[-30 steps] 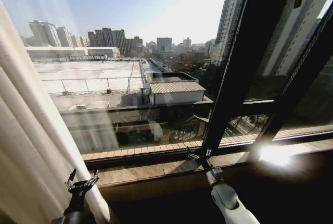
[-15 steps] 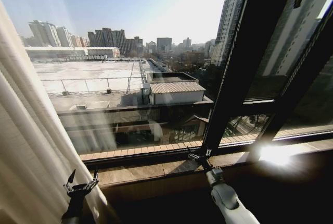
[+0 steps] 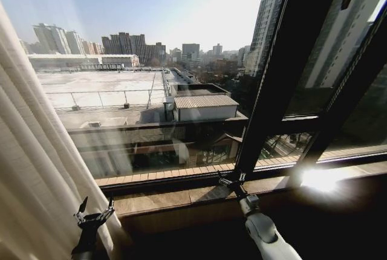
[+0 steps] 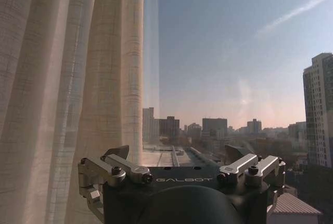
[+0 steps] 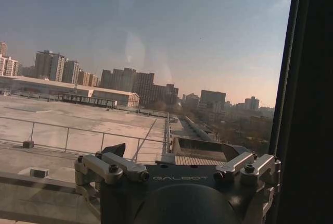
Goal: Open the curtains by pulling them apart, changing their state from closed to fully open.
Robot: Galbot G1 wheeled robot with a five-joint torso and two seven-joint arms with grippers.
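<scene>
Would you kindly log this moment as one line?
curtains: bunched at left, glass uncovered | left gripper: open beside curtain edge | right gripper: open at window sill

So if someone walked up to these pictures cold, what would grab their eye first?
Probably the big window with its sunlit city view, now uncovered across the middle and right. Next, the sheer white curtain, bunched at the left edge in long pleats. Then the two pincers low in the head view: the left pincer open right beside the curtain's edge, the right pincer up at the sill.
</scene>
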